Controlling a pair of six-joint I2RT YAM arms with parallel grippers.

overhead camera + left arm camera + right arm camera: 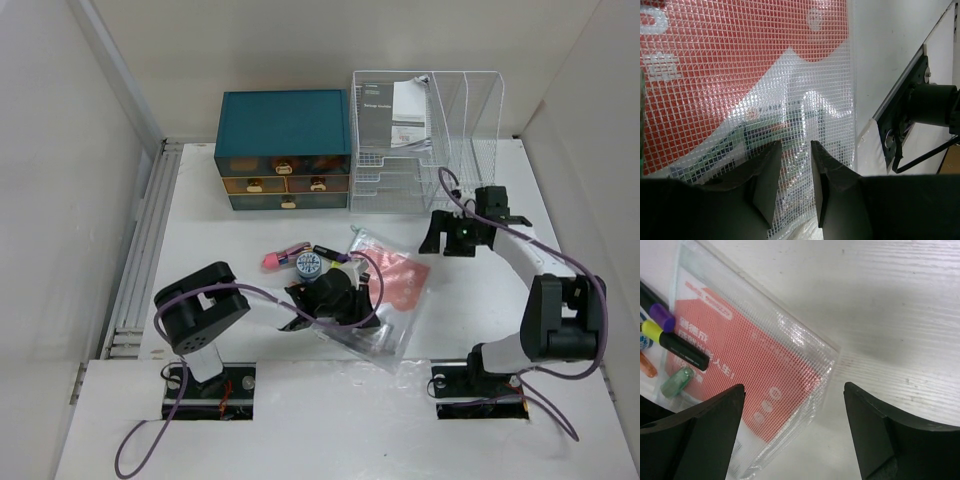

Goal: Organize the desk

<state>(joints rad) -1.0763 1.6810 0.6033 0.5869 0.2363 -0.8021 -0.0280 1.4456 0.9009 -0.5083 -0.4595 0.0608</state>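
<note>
Under mesh pouch [395, 290], desk [220, 235] long left-right.

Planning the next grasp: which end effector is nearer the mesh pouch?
Left. The left end effector sits right over the mesh pouch; the right end effector hovers apart, off its far right corner.

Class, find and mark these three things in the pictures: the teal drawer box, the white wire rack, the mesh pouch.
teal drawer box [283, 122]: top external view, on its flat top.
white wire rack [470, 120]: top external view, on its right-hand wire dividers.
mesh pouch [755, 375]: right wrist view, on its red printed panel.
</note>
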